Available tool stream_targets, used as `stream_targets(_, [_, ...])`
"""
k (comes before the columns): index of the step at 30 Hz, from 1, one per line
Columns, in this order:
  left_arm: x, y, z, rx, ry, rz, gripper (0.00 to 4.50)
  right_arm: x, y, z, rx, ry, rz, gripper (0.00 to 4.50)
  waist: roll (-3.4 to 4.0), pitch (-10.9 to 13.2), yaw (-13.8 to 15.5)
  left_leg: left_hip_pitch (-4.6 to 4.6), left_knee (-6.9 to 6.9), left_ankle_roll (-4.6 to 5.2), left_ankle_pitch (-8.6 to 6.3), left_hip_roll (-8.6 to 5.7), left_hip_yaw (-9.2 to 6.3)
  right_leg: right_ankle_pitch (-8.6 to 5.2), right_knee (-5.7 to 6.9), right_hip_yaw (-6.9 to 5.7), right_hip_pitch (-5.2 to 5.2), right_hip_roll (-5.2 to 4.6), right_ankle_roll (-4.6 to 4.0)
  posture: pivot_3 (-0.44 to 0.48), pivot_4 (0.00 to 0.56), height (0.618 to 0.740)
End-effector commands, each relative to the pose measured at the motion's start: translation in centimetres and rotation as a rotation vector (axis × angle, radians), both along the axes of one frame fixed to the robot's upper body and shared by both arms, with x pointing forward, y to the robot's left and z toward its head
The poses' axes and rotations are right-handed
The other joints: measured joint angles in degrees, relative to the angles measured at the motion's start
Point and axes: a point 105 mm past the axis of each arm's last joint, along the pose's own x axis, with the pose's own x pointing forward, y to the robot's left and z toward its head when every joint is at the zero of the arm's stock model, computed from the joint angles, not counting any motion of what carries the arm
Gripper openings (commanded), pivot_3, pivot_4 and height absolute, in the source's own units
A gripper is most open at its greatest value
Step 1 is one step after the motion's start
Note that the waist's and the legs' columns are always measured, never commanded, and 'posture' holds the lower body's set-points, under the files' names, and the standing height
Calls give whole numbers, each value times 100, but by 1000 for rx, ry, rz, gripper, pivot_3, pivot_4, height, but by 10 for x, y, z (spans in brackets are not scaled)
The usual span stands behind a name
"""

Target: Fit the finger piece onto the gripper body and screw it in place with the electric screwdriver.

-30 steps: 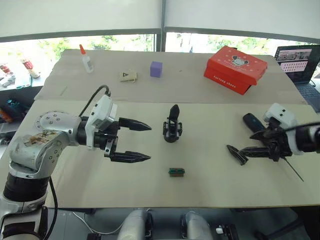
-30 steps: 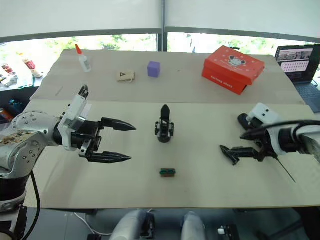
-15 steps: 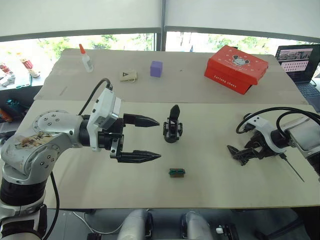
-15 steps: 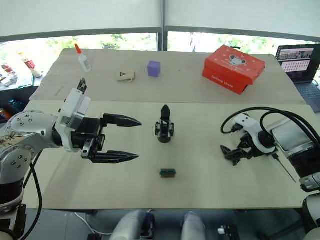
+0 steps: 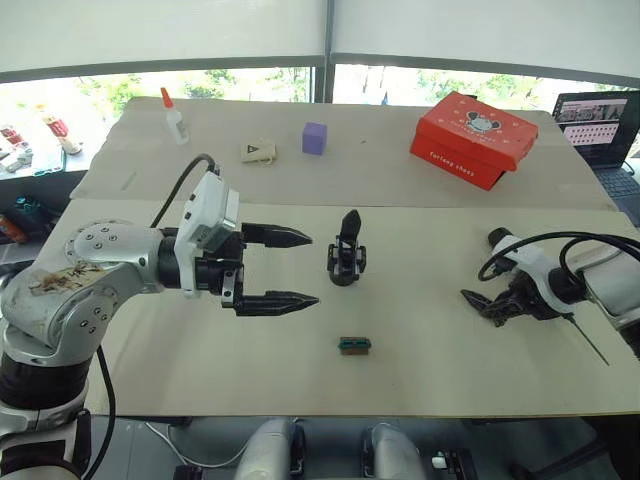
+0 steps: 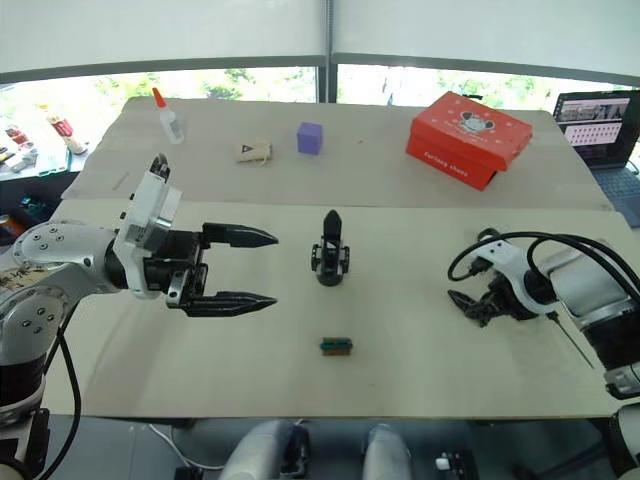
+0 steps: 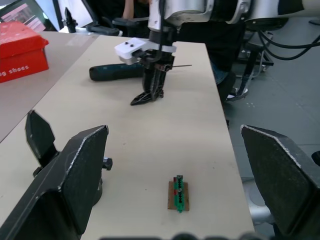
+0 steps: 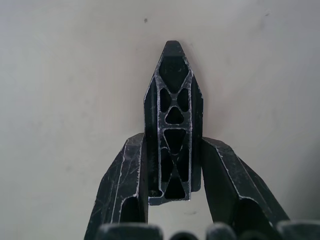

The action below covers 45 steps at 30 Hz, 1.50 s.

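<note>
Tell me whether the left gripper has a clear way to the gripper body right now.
Probably yes. The left gripper hangs open, its fingers pointing toward the gripper body, which stands upright on the table with only bare tabletop between them.

On the surface (image 5: pixel 420 370) there is one gripper body (image 5: pixel 346 252) standing at the centre, one finger piece (image 8: pixel 173 125) on the right, and one electric screwdriver (image 7: pixel 116 72) beside it. One small green-and-black block (image 5: pixel 354 345) lies near the front edge. On the far half sit one red box (image 5: pixel 472 138), one purple cube (image 5: pixel 315 138), one small tan card (image 5: pixel 258 152) and one glue bottle (image 5: pixel 174 117). One laptop (image 5: pixel 601 130) stands at the far right. Two claws are counted: one left claw (image 5: pixel 296 268) and one right claw (image 5: pixel 497 308).
</note>
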Motion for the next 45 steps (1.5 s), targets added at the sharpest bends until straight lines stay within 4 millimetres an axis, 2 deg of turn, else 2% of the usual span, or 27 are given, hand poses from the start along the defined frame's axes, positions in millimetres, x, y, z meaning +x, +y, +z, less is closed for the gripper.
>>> stream_targets(1, [10, 6, 7, -55, -13, 74, 4500, 3, 30, 13, 91, -178, 220, 1118, 0, 0, -11, 0, 1, 0, 0, 0, 1, 0, 0, 1, 0, 0, 0, 0, 150, 740])
stream_targets(4, [21, 9, 7, -139, 20, 185, 4500, 20, 64, 33, 242, -411, 175, 1118, -4, -1, -85, 9, -2, -2, 1, 5, 4, 0, 2, 5, 2, 2, 0, 0, 150, 740])
stream_targets(8, [28, 8, 15, -276, 51, 296, 4500, 34, 109, 79, 351, -779, 271, 1118, 5, 4, -89, 13, -13, -16, 9, 6, 5, 0, 15, 14, -9, 2, -2, 0, 150, 740])
stream_targets(12, [38, 3, 22, -390, 51, 401, 4500, 39, 141, 111, 479, -968, 286, 1118, 4, 4, -14, 14, -15, -16, 9, -2, -1, 1, 13, 11, -2, 1, -1, 0, 150, 740])
stream_targets(14, [49, -2, 27, -453, 30, 492, 4500, 38, 161, 131, 529, -1066, 338, 1118, 4, 5, -2, 14, -10, -16, 10, -4, -4, 1, 13, 11, 5, 1, -1, 0, 150, 740])
stream_targets(18, [57, -9, 30, -492, 41, 524, 4500, 34, 177, 147, 565, -1143, 410, 1118, 4, 4, -3, 14, -9, -16, 10, -10, -7, 1, 17, 10, 4, 3, -1, 0, 150, 740])
stream_targets(23, [63, -21, 34, -500, 46, 503, 4500, 26, 192, 154, 579, -1178, 506, 1118, 5, 4, -35, 14, -14, -17, 11, -9, -3, 1, 16, 9, 0, 8, -1, 0, 150, 740])
stream_targets(26, [63, -31, 34, -500, 51, 475, 3659, 21, 199, 156, 580, -1188, 554, 1118, 5, 4, -43, 17, -16, -19, 12, -8, -1, 1, 17, 9, 0, 10, -1, 0, 150, 740])
stream_targets(28, [64, -38, 33, -496, 59, 462, 2667, 17, 205, 157, 585, -1193, 584, 1118, 5, 4, -41, 17, -16, -19, 12, -8, -1, 1, 17, 10, -1, 10, -1, 0, 150, 740])
stream_targets(29, [65, -40, 33, -498, 59, 465, 2595, 15, 207, 158, 589, -1194, 596, 1118, 5, 4, -38, 17, -16, -19, 12, -8, -1, 1, 16, 10, 0, 10, -1, 0, 150, 740])
stream_targets(37, [69, -46, 35, -544, 79, 473, 2595, 9, 213, 155, 600, -1189, 619, 1118, 5, 4, -37, 17, -17, -19, 12, -7, -1, 1, 17, 10, 0, 10, -1, 0, 150, 740])
stream_targets(45, [68, -45, 36, -547, 63, 475, 2595, 10, 210, 153, 601, -1178, 599, 1118, 5, 4, -37, 17, -17, -19, 12, -7, 0, 1, 17, 11, 0, 10, -2, 0, 150, 740])
